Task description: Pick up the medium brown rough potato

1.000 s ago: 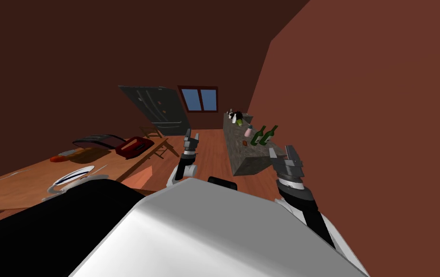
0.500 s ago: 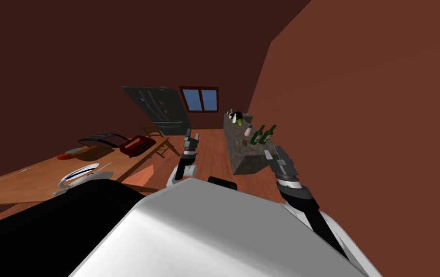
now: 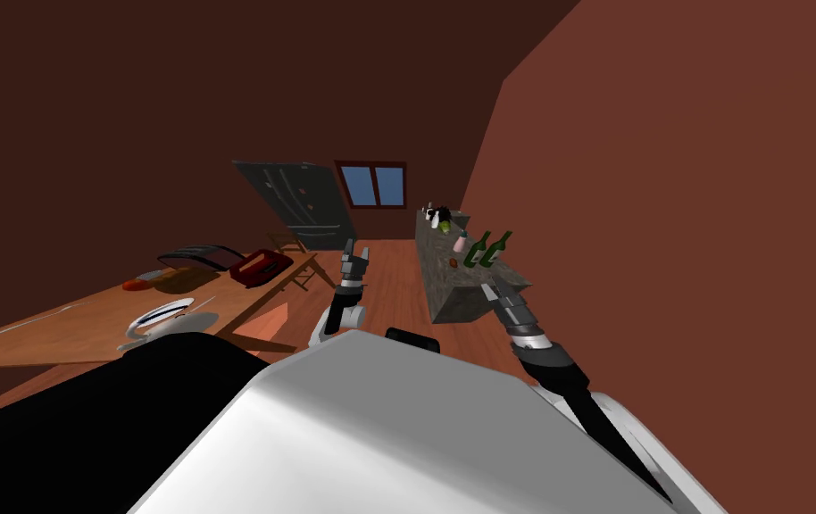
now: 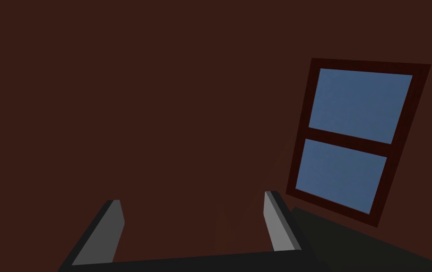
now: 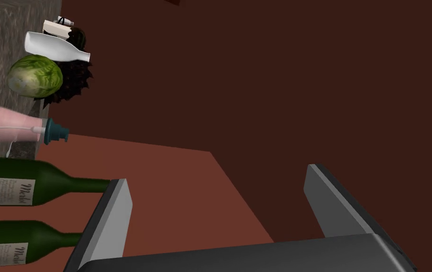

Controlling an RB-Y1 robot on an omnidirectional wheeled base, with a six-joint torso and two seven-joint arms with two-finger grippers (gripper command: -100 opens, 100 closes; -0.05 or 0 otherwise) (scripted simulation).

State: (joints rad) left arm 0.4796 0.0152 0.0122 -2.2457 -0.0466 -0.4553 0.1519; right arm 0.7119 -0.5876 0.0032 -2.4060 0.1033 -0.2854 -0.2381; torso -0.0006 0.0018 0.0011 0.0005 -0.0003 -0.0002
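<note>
Right arm has swung inward since the earlier frames. Its right tool (image 3: 497, 296) now sits lower and closer to the near end of the grey stone-textured block tabletop (image 3: 451, 302). The whole head view has slid a bit too: the long orange-brown tabletop (image 3: 85, 317) and the dark red box-shaped toaster (image 3: 261, 266) on it sit further right than before, so that is my own turn, not theirs. No change at the left tool (image 3: 354, 256), raised ahead of the chest, blades spread, nothing between them.

Blades of the right tool are spread wide too, empty. Past them the right wrist view picks up two dark green wine bottles (image 5: 26, 186) just beside one blade, then a pale pink bottle with teal cap (image 5: 2, 128), a round light green lettuce head (image 5: 34, 76) and a white bottle (image 5: 54, 46), all on the stone tabletop.

Task thing: a small reddish-brown rounded lump, read as the potato (image 3: 455, 263). It lies on the stone tabletop just beside the wine bottles and near the pink bottle; too small to see texture. It is untouched, apart from both tools.

Judgement: the reach has only begun. The right tool points past the bottles at the wall, so it has to come round and down onto the potato — the bottles next to it are the knock-over risk.
</note>
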